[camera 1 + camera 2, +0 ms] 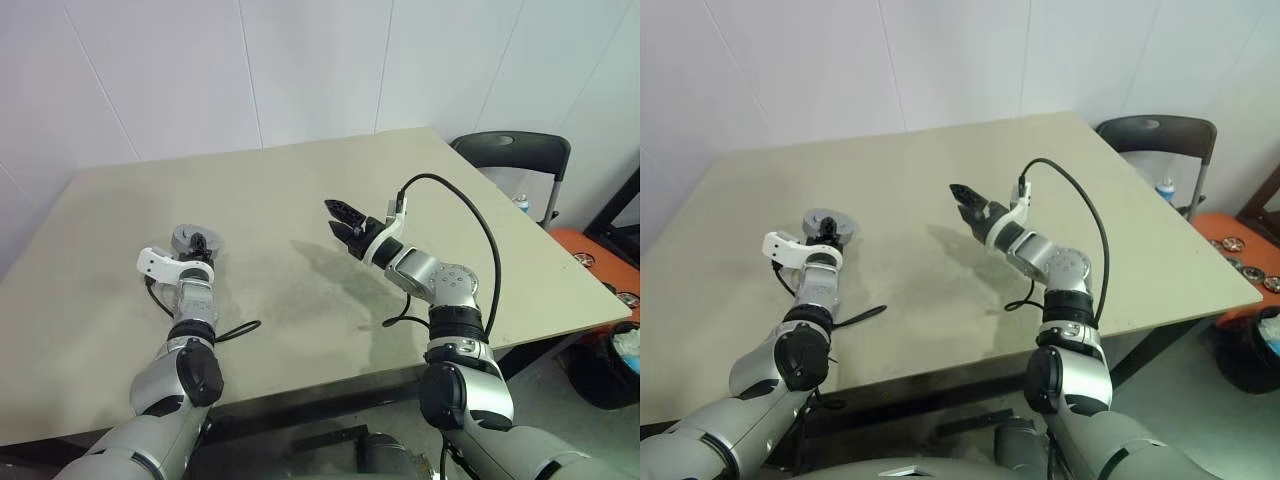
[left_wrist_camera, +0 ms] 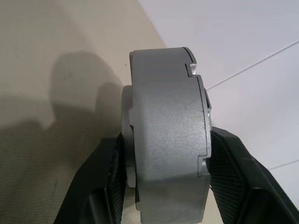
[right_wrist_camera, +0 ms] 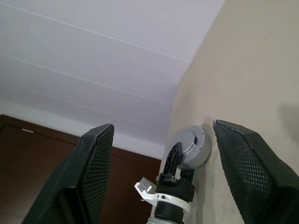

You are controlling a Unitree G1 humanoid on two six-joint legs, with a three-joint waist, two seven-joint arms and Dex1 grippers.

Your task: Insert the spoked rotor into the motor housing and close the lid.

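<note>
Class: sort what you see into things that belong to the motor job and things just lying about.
Job: grey round motor unit; left gripper clamping it; right gripper, open.
Lying about: black chair; orange object.

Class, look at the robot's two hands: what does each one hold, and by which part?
The left hand clamps a grey round assembly edge-on, fingers on its two flat faces. The right hand is open and holds nothing.

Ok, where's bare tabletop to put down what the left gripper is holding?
Most of the table is bare. The widest free patch lies between the left gripper, shut on the grey motor assembly, and the open right gripper. The far half toward the wall is free too. Only the near edge is crowded, by the cables and both forearms.
</note>
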